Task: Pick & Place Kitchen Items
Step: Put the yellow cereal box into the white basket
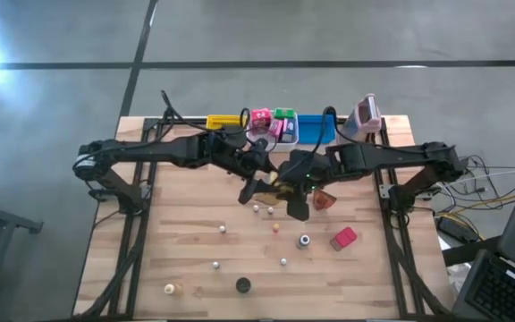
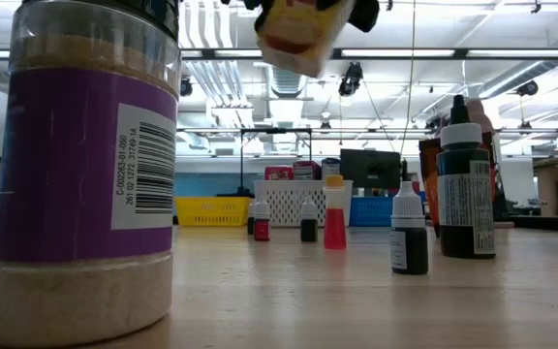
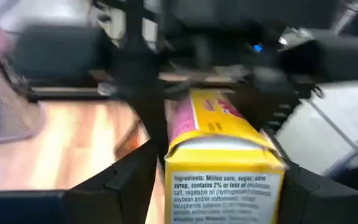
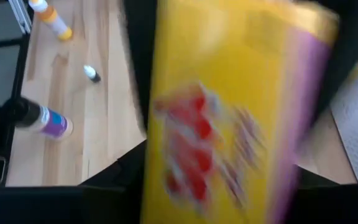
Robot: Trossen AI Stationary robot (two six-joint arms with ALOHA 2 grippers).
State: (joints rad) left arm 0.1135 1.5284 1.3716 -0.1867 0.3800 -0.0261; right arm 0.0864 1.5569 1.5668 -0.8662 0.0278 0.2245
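A yellow box (image 3: 222, 155) with pink side panels and red print hangs in the air over the middle of the table. It sits between my two grippers and shows at the top of the low view (image 2: 303, 34). My left gripper (image 1: 259, 183) comes from the table's left and is shut on the box. My right gripper (image 1: 295, 199) comes from the right, slanting down, and the box (image 4: 229, 112) fills its wrist view. A red packet (image 1: 343, 238) and a brown packet (image 1: 323, 200) lie on the table to the right. My left gripper pinches the yellow box between its two fingers (image 3: 132, 180). They sit on the two narrow sides (image 3: 174, 171), at the end that bears the ingredients print. The fingers come nearly level from the table's left. The box is lifted clear of the table.
A yellow bin (image 1: 226, 121), a white bin (image 1: 271, 134) holding pink and green packets, a blue bin (image 1: 316, 132) and a pink-grey device (image 1: 365, 114) line the far edge. Several small bottles (image 1: 304, 241) stand scattered on the near half. A purple-labelled jar (image 2: 80, 174) stands by the low camera.
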